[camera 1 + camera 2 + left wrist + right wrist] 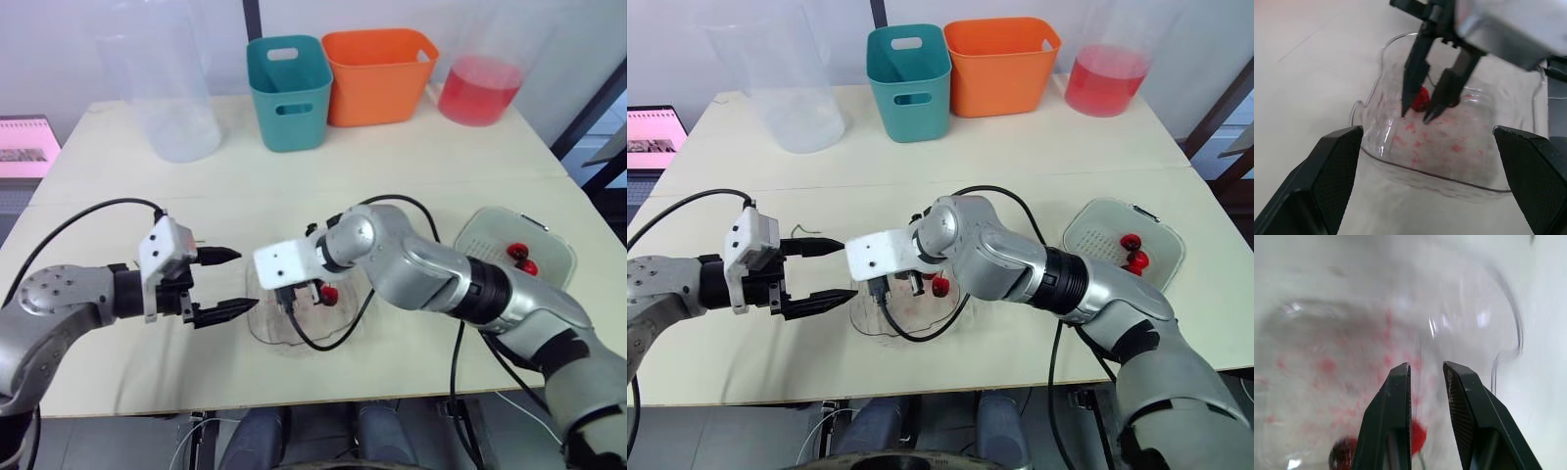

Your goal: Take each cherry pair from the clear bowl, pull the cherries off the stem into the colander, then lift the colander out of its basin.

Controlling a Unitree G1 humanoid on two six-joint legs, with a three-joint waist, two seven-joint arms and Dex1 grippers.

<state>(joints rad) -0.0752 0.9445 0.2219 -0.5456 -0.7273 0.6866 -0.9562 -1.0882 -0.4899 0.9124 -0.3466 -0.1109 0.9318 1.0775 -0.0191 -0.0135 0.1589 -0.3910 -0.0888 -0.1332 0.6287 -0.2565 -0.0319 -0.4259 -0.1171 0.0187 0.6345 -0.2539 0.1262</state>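
The step in hand looked like the pick from the bowl (1464, 161). To do it well, the right gripper (1416, 116) needed to close on the stem or right at its fork rather than on the fruit, since a squeezed cherry would slip or burst. It also needed to come up cleanly over the bowl's wall. Only a bit of the green stem showed, so lining the gap up over the join of the two cherries seemed the safest aim. A light pinch would probably do, as the pair weighs next to nothing.

The right gripper hung inside the bowl, tips some way above its floor, fingers a narrow gap apart and pinching nothing. The cherry pair (1421, 96) lay on the bowl floor below those tips, the bright cherry half hidden behind one finger and the darker one beside it. Whether a finger touched it could not be told.

The left gripper (245, 279) hovered spread wide and empty, just outside the bowl's left wall. The bowl stood near the front edge of the desk (411, 166). The colander (485, 235) sat near the right edge, well apart, with cherries (522, 257) already in it.
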